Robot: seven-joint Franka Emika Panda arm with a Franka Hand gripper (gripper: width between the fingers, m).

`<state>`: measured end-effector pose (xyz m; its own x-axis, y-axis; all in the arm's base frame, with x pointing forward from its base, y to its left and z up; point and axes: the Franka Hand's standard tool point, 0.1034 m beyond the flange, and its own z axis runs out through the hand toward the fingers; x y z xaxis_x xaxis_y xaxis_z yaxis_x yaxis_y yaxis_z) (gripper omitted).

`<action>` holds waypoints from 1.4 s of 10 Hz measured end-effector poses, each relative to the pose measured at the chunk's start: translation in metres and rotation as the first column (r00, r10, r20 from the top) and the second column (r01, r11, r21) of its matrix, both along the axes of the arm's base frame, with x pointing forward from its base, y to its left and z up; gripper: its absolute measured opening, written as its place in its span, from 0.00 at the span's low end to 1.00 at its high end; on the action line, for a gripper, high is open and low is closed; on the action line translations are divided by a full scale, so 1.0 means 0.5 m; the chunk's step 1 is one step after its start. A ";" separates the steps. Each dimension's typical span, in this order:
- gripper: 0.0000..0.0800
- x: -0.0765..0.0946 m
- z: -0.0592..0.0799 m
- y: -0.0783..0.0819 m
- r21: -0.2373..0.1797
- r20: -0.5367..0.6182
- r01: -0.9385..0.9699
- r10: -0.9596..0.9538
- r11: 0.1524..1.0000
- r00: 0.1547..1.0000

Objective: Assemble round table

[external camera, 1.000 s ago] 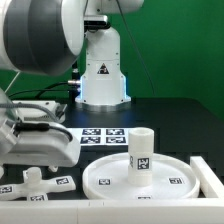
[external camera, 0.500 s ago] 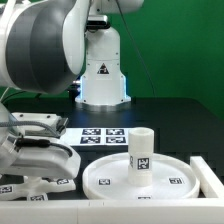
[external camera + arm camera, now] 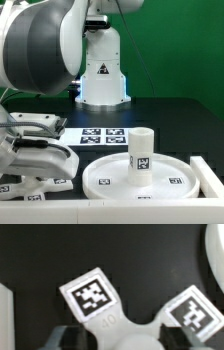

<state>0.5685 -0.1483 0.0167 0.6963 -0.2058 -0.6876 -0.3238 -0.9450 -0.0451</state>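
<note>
The round table's white rimmed disc (image 3: 110, 182) lies at the front of the exterior view, with the short thick leg (image 3: 142, 150) standing upright on it. The small cross-shaped foot (image 3: 38, 180) lies on the table at the exterior view's left, apart from the disc. My gripper (image 3: 40, 168) is low over it. In the wrist view the foot (image 3: 120, 319) shows in the lower part of the picture with two tagged arms spread away from me. My gripper (image 3: 122, 339) straddles its hub, and the grey fingers (image 3: 62, 336) are still closing in on both sides.
The marker board (image 3: 100, 135) lies flat behind the disc. The robot's white base (image 3: 103, 70) stands at the back in front of a green wall. A raised white edge (image 3: 210, 175) borders the disc at the exterior view's right.
The arm has sunk a little lower over the foot since the earliest frame. The fingers have drawn in from wide open towards the foot's hub. Disc and leg have not moved.
</note>
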 end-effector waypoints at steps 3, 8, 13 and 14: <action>0.27 0.000 -0.001 0.002 0.001 0.000 -0.001 0.001 1.000 1.000; 0.28 -0.098 -0.003 0.025 0.035 -0.012 -0.005 0.005 0.999 1.000; 0.30 -0.109 -0.005 0.030 0.033 -0.015 -0.006 0.007 0.999 1.000; 0.30 -0.110 -0.004 0.030 0.037 -0.022 -0.005 0.005 0.999 1.000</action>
<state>0.5134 -0.1333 0.0145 0.6821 -0.1768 -0.7095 -0.3204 -0.9445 -0.0726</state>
